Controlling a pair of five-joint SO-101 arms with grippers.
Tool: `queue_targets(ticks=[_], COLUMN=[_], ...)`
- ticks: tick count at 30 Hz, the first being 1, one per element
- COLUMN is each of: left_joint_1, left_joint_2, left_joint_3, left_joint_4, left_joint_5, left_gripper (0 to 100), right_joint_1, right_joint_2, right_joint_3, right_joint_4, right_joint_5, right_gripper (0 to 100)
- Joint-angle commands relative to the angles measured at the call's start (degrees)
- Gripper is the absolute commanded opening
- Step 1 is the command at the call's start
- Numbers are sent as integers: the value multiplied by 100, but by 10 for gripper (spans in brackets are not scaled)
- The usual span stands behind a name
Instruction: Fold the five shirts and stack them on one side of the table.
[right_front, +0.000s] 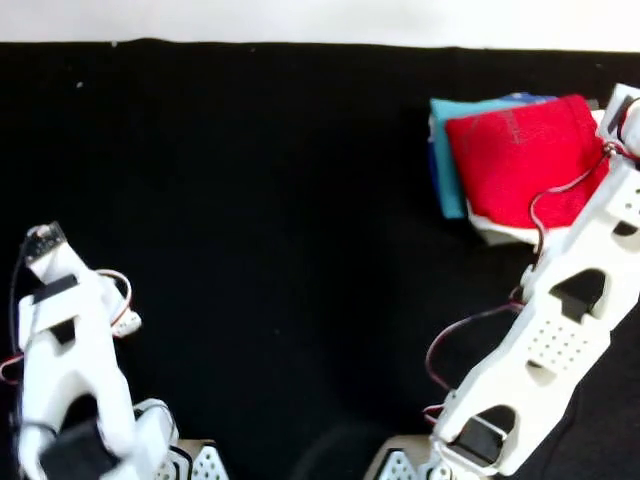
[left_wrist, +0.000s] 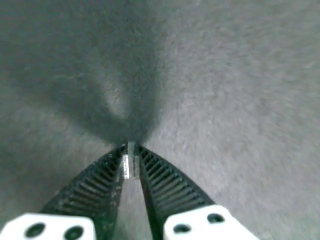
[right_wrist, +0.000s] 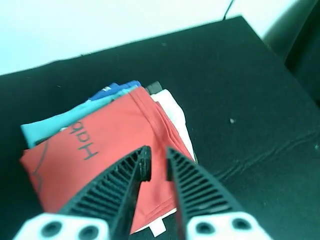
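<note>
You had a table (right_front: 250, 200) covered in black cloth. On its far right corner lay one stack of folded shirts (right_front: 515, 165): a red shirt (right_front: 530, 140) on top, with a teal shirt (right_front: 445, 170), a white shirt (right_front: 500, 233) and a blue edge showing from beneath it.

A black cloth (right_front: 270, 200) covers the whole work surface, matte and slightly fuzzy up close. Beyond its far edge runs a pale strip of wall (right_front: 300, 18). A few light specks of lint (right_front: 79, 85) sit on the cloth near the far left. In the right wrist view a shallow crease (right_wrist: 260, 155) runs across the cloth, a thin dark cable (right_wrist: 229, 10) rises past its edge, and a dark, blurred shape (right_wrist: 300, 35) stands just off the corner.
</note>
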Motion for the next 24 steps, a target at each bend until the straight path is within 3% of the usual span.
queue_targets(ticks=[1,4,8,11,16,24], left_joint_1=[303,725,1349,1622,1631,1771], left_joint_2=[-1516,-2712,-3881,-4418,-5077,-6431], left_joint_3=[-4,-4,101,479,1138,2079], left_joint_4=[1099,1873,2426,2734,2585,2286], left_joint_5=[-44,-44,-97,-756,-826,-826], left_gripper=[8,9,9,9,9,9], right_joint_1=[-321,-593,-989,-1279,-1481,-2009], right_joint_2=[-875,-1991,-4180,-5675,-8022,-11618], right_joint_3=[391,2044,5437,8154,11793,15829], right_joint_4=[110,110,92,-110,-1437,-2932], right_joint_5=[97,-88,-360,-396,-387,-352], right_gripper=[22,22,22,6,6,9])
